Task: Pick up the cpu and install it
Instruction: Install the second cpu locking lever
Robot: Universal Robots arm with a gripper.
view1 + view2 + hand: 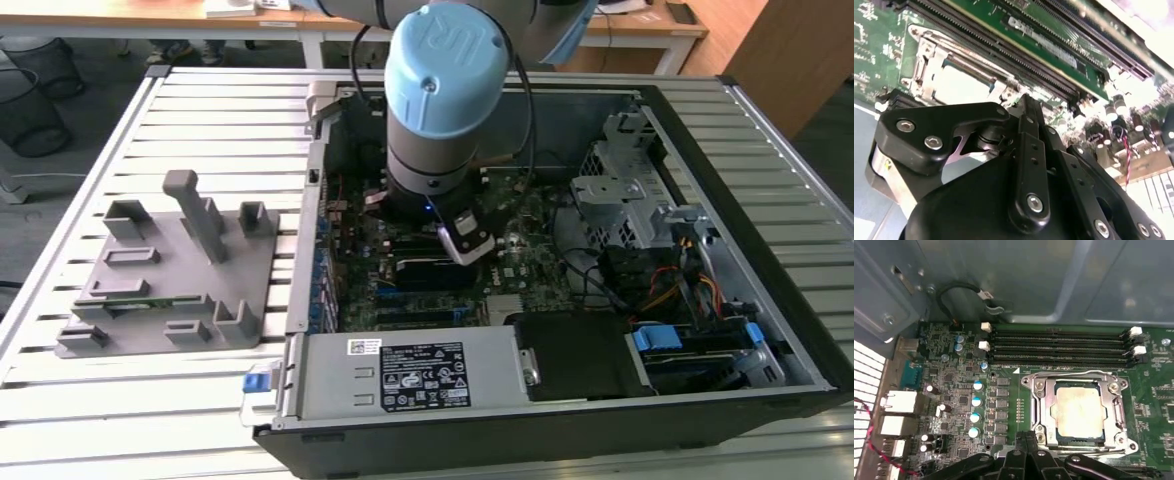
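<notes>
First wrist view: cpu point(1079, 411) seated in socket frame point(1037, 405) on motherboard point(954, 390), jaws closed and empty beside it. Exterior view: arm point(445, 95) inside open case point(747, 290) on counter point(80, 390).

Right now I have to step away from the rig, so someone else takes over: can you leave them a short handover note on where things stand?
Gripper: inside the open computer case, low over the motherboard, right at the edge of the socket frame. Its fingers are shut, with nothing between them.
The cpu: lying flat in the socket, silver top up, framed by the metal bracket; it also shows in the second wrist view.
Done: cpu picked up and seated, as far as the pictures show.
Left: the frame looks open around the chip; whether it is latched cannot be told. The grey fixture sits outside the case, at the exterior view's left.
</notes>
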